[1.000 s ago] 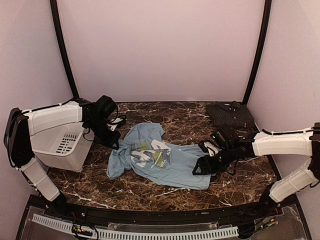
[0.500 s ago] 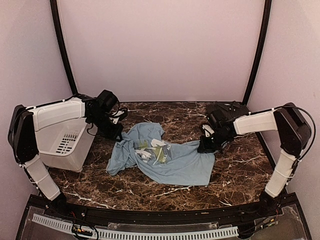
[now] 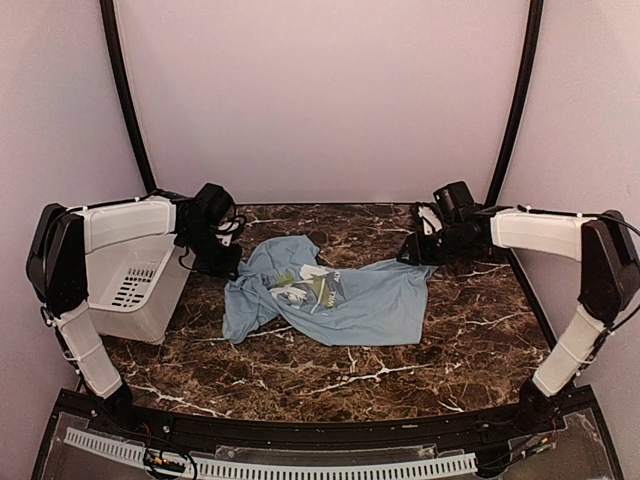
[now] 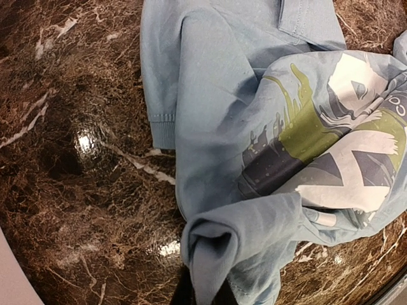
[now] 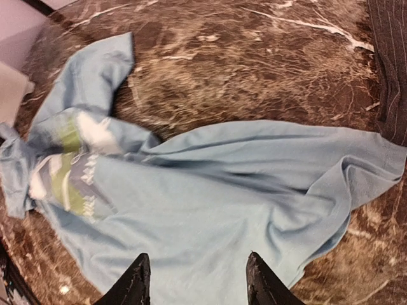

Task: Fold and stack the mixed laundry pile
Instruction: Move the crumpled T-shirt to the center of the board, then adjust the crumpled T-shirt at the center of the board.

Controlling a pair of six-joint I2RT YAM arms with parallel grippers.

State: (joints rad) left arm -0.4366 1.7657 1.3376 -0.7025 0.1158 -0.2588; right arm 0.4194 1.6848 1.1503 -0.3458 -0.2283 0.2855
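The light blue T-shirt (image 3: pixel 335 300) of the laundry pile lies crumpled across the middle of the table, its printed graphic (image 4: pixel 331 146) facing up. My left gripper (image 3: pixel 226 262) is at the shirt's left edge, shut on a bunched fold of blue cloth (image 4: pixel 216 244) that rises between the fingers. Over the shirt's right end my right gripper (image 5: pixel 196 279) hovers open, with flat blue cloth (image 5: pixel 241 190) below it and nothing pinched. The black pinstriped shirt (image 5: pixel 391 63) lies at the back right corner, mostly hidden by the right arm in the top view.
A white plastic bin (image 3: pixel 130 285) stands at the left edge beside the left arm. Brown marble tabletop (image 3: pixel 340 375) shows in front of the T-shirt. Two black posts (image 3: pixel 125 100) rise at the back corners against the walls.
The right gripper carried the T-shirt's right end from the front right toward the back right, then opened and let it go. The shirt's right end now lies farther back. The left gripper kept its hold.
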